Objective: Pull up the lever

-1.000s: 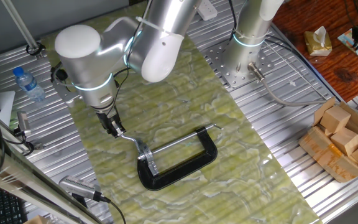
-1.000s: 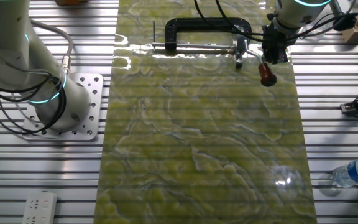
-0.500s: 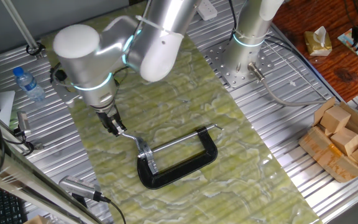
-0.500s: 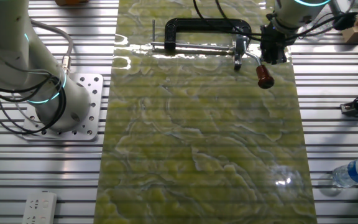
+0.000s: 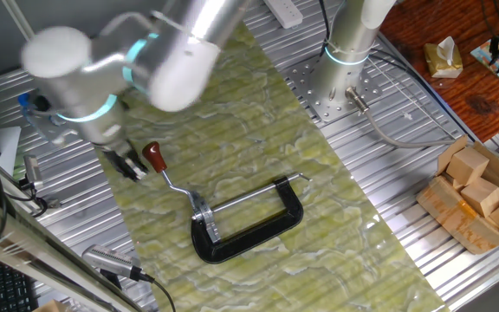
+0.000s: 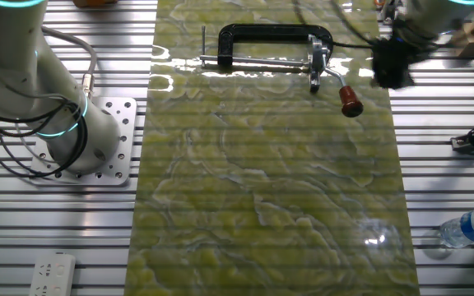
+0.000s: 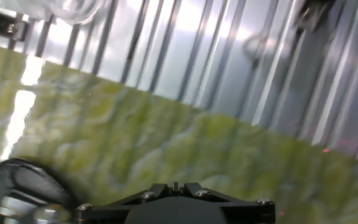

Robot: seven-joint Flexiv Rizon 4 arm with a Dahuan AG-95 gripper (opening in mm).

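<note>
In one fixed view the gripper [image 5: 131, 165] hangs beside the lever [image 5: 165, 172], just off its red-brown knob [image 5: 153, 155] on the side away from the C-clamp [image 5: 248, 221], with nothing between its fingers. The arm is motion-blurred, but the fingers are closed. The lever rises from the bracket [image 5: 202, 211] at the clamp's near end, knob lifted above the green mat [image 5: 336, 199]. By my reading the lever is already raised and let go, so little or nothing of the pull is left.

In the other fixed view the gripper [image 6: 390, 66] is a dark blur near the knob [image 6: 350, 101] but apart from it, farther out from the clamp [image 6: 274, 33]. The lever [image 6: 341, 87] slants from the bracket [image 6: 317, 63] toward the gripper's side, free of any hold. How high the knob stands is hard to judge from this angle.

In the hand view the gripper's closed black fingers show at the bottom edge; their tips are together in the middle. Ahead lie the mat [image 7: 166, 149] and the ribbed table [image 7: 241, 62]. The lever is not visible here.
</note>
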